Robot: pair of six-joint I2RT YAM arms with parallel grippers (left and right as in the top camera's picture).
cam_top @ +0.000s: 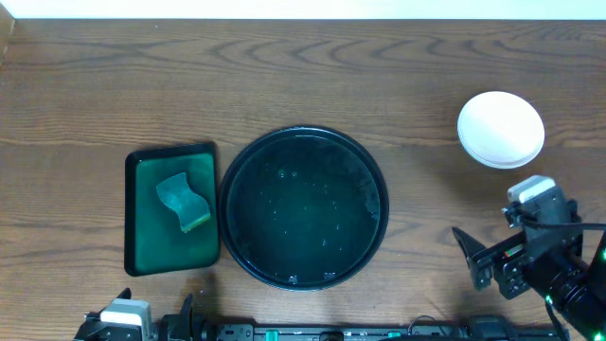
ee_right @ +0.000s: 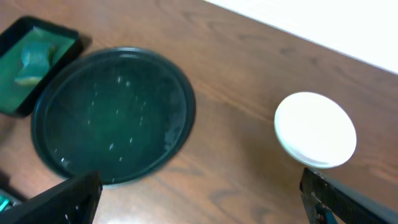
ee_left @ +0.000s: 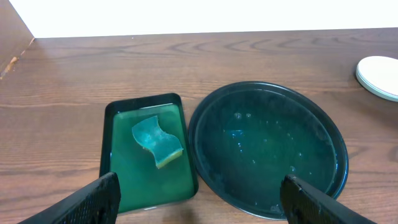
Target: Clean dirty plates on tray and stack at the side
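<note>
Overhead view: plates [cam_top: 501, 129] sit as one white stack at the upper right of the frame, on the table [cam_top: 95, 85], well apart from the tray [cam_top: 303, 213]. The tray, at centre, carries no plate, only droplets and a wet sheen. Judged: stacking appears complete.

Handling, judged: the plates look stiff, light and smooth. They are likely slick if damp and liable to chip. The best hold is a pinch across the near rim, lifting one at a time. The tray looks rigid, and its raised rim is the place to grip.

Just left of the tray, a green tray [cam_top: 151, 251] holds a sponge [cam_top: 185, 201], which looks soft.

Right gripper [ee_right: 199, 177], lower right: fingers spread wide, holding nothing. Left gripper [ee_left: 200, 179]: likewise spread wide and empty, and mostly cut off at the bottom edge of the overhead view.

Not determined: the number of plates in the stack, and whether any smear remains between them. The left wrist view crops the stack at its right edge, and the right wrist view is blurred.
</note>
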